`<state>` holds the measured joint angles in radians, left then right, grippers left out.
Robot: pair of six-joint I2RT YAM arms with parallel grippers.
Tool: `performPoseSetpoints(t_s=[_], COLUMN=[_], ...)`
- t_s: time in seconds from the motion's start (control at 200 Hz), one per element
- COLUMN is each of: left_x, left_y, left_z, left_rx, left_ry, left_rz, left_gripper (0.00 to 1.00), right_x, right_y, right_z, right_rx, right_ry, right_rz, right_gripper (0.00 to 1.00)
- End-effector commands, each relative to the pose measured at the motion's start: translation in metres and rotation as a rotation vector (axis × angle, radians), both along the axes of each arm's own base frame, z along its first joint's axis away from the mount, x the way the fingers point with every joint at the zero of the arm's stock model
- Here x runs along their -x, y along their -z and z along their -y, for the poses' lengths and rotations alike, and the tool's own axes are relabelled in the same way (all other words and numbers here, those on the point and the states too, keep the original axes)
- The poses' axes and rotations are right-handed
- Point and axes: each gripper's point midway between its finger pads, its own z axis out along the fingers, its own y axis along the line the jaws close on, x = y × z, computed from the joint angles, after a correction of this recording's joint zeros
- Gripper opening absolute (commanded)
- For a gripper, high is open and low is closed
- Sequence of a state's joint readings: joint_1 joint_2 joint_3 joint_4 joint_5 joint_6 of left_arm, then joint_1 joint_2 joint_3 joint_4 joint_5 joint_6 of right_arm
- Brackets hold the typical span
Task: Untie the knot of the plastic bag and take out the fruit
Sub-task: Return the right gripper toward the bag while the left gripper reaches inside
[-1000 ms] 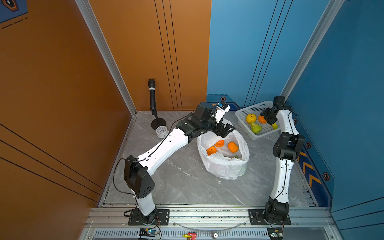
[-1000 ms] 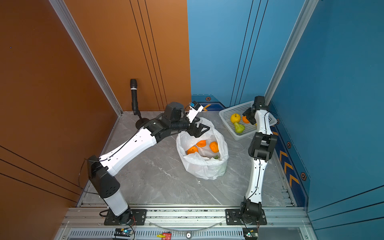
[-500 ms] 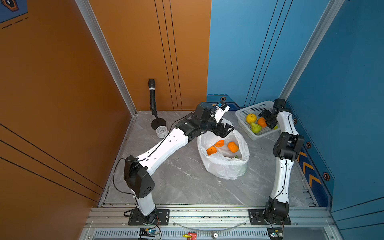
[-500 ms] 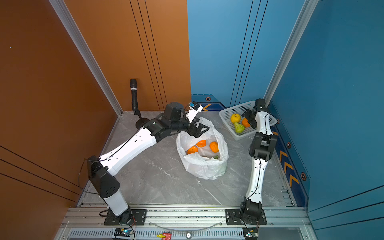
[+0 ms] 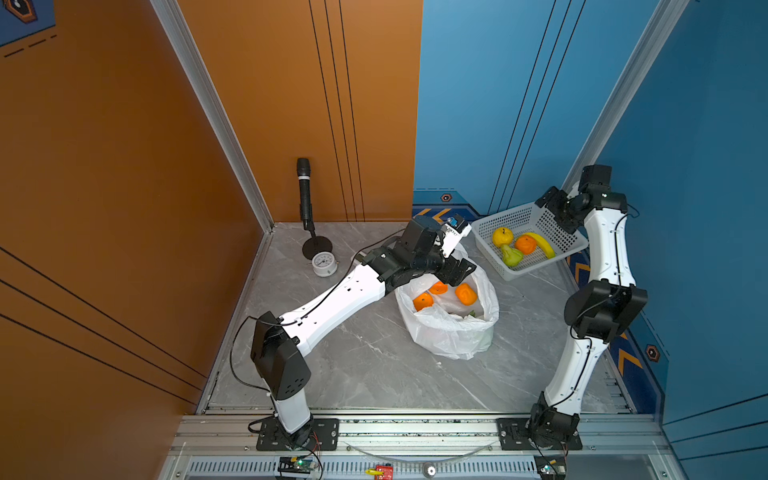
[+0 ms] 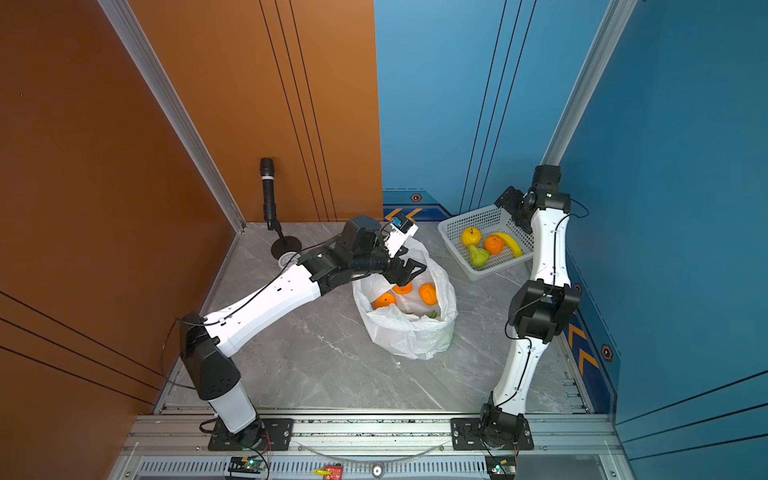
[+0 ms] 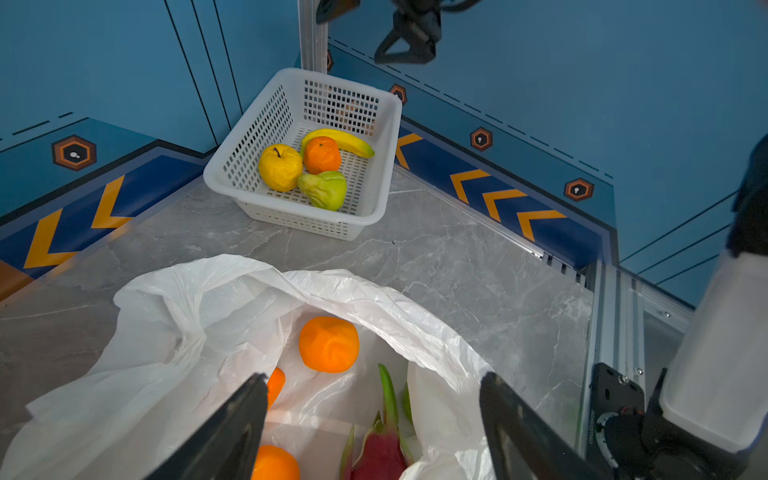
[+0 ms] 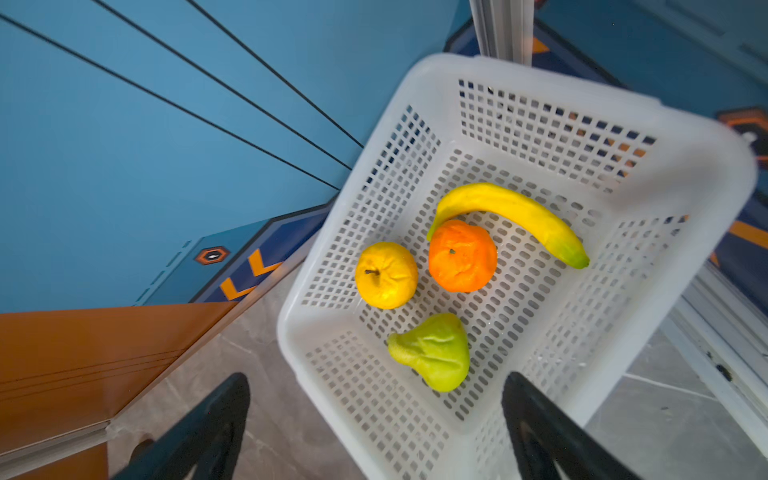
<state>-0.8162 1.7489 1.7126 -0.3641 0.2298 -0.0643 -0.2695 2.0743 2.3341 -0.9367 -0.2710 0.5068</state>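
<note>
The white plastic bag (image 5: 451, 332) stands mid-table with its mouth wide open; the knot is out of view. Inside lie oranges (image 5: 465, 293) and a pink-and-green dragon fruit (image 7: 380, 453). My left gripper (image 5: 459, 270) hangs open over the bag's far-left rim, and in the left wrist view its jaws (image 7: 374, 378) frame the dragon fruit with nothing between them. My right gripper (image 5: 559, 214) is open and empty above the far right end of the white basket (image 5: 490, 226). The basket holds a yellow fruit (image 8: 386, 275), an orange (image 8: 462, 255) and a green pear (image 8: 432, 351).
A yellow banana (image 5: 542, 245) also lies in the basket right beside the orange. A black microphone on a stand (image 5: 304, 195) and a small round dial (image 5: 324, 264) stand at the back left. Orange and blue walls close in three sides.
My right gripper has opened, left an orange in the basket and lifted up and back from it. The left arm has barely moved over the bag.
</note>
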Motion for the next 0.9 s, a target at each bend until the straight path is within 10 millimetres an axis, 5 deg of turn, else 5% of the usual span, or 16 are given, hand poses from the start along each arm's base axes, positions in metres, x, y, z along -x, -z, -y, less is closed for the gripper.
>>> performPoseSetpoints(t_s=[0.0,0.19,0.436,0.751,0.896], left_x=[-0.002,-0.002,-0.012,-0.029,-0.036], left_y=[0.028,0.056,0.092,0.122,0.137], left_z=[0.002,0.006,0.01,0.022,0.033], left_rx=[-0.062,-0.108,-0.179,-0.192,-0.199], left_ry=[-0.001,0.013,-0.003,-0.034,-0.037], left_rz=[-0.014,-0.046,-0.071,-0.131,-0.147], left_gripper=[0.77,0.73,0.69,0.68,0.68], right_x=[0.036,0.091,0.164,0.216,0.226], right_y=[-0.025,-0.04,-0.016,0.075,0.127], right_z=[-0.017,-0.06,-0.114,-0.188,-0.189], right_rx=[0.0,-0.035,-0.068,-0.128,-0.008], right_ry=[-0.066,-0.127,-0.167,-0.275,-0.268], right_rz=[0.001,0.013,-0.014,-0.207,-0.341], right_gripper=[0.96,0.96,0.97,0.96,0.9])
